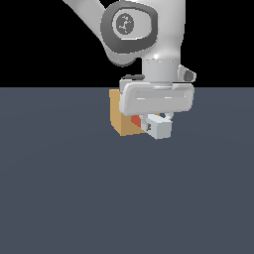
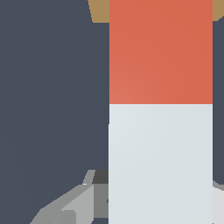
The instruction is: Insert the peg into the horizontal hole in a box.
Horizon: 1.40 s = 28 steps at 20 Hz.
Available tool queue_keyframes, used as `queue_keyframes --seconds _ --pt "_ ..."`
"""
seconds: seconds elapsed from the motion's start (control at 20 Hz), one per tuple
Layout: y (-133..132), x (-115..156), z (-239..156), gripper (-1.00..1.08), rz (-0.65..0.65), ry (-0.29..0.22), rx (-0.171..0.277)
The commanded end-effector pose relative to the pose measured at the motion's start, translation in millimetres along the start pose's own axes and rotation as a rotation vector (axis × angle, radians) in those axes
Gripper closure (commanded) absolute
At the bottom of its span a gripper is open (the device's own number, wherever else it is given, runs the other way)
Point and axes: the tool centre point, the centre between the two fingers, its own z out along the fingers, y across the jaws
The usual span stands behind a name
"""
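Pincer (image 1: 158,120) clenched on the peg (image 1: 159,129), fingers flanking its pale grey-white half just below the hand. Peg held level above the dark slate desk (image 1: 59,188), orange-red end against the box (image 1: 120,121); the hole itself hidden behind it. Peg square-sectioned, matte; box a plain tan cube, flat-shaded.

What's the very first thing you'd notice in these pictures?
The big white robot arm reaching down from the top of the exterior view stands out first. Just under it, the gripper holds a peg whose orange-red end points at the tan box behind. In the wrist view, that two-coloured peg fills much of the picture, with the box peeking out beyond it.
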Motion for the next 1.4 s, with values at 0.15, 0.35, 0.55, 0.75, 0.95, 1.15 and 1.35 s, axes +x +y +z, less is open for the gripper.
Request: queue_keyframes --seconds 0.15,0.35,0.55,0.75,0.95,1.15,1.35 --pt "21 16 -10 1.08 -0.008 -0.001 -0.002" --pt "29 22 -13 1.08 -0.012 -0.001 -0.002" --pt "31 23 -14 1.08 -0.013 -0.001 -0.002" --pt "30 24 -12 1.08 -0.014 0.0 0.001" --pt "33 25 -14 1.08 -0.016 -0.001 -0.001" --pt "39 28 -18 1.08 -0.019 -0.001 -0.005" --pt "40 28 -19 1.08 -0.019 -0.001 -0.005"
